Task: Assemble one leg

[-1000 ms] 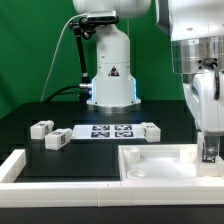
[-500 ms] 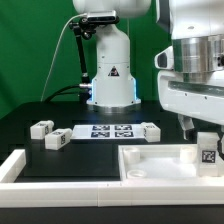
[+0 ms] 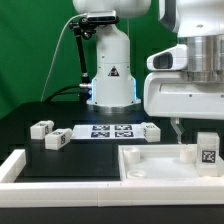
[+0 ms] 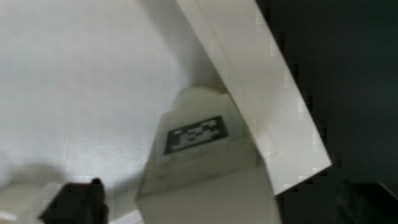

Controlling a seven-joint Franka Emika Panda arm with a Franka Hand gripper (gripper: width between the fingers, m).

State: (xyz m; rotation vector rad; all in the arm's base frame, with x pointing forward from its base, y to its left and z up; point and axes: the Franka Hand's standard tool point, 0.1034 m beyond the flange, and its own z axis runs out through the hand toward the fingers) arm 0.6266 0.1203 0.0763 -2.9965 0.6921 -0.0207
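Note:
One leg [image 3: 207, 150], a small white block with a black-and-white tag, stands upright in the right corner of the large white rimmed tray [image 3: 150, 163]. My gripper [image 3: 190, 128] hangs directly over it, open and holding nothing. In the wrist view the same leg [image 4: 196, 135] shows its tag against the tray's rim [image 4: 258, 90]. It lies between my spread jaws [image 4: 214, 205], with a gap beside the dark finger [image 4: 71, 200]. Three more legs lie on the black table [image 3: 41, 128], [image 3: 57, 139], [image 3: 150, 131].
The marker board [image 3: 108, 131] lies flat between the loose legs. The robot's white base [image 3: 110, 70] stands behind it. A white raised border [image 3: 12, 168] runs along the front and the exterior view's left of the table.
My gripper has turned in place over the leg in the tray corner. The leg has stayed standing where it was.

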